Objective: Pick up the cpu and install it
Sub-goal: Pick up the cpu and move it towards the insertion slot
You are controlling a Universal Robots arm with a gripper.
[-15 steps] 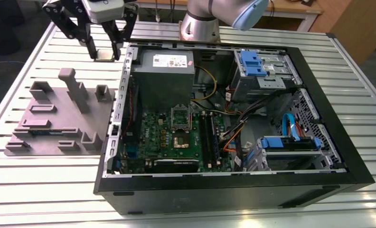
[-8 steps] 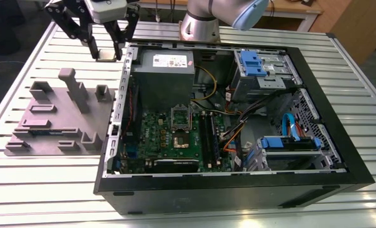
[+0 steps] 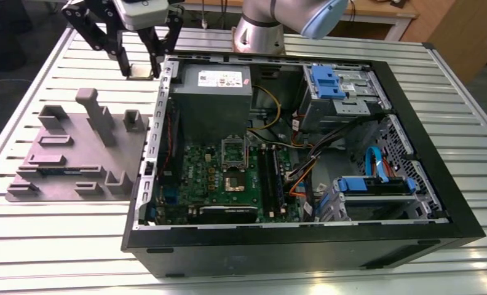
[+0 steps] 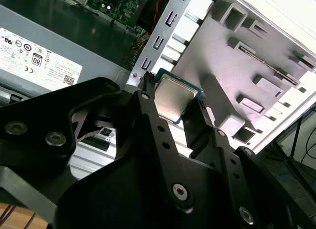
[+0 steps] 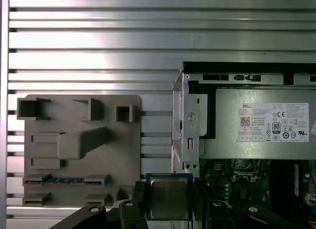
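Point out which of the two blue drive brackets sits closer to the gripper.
The blue bracket near the grey power supply; the other blue bracket sits lower right in the exterior view.

Bright, even overhead light washes the ribbed metal worktop (image 3: pixel 55 246) pale in the exterior view, while the inside of the open computer case (image 3: pixel 309 252) lies dim. In the second wrist view the grey fixture (image 4: pixel 276 51) is washed toward white, the cpu (image 4: pixel 170 93) carries a soft sheen, and the black gripper (image 4: pixel 173 104) is a dark, shadowed mass.
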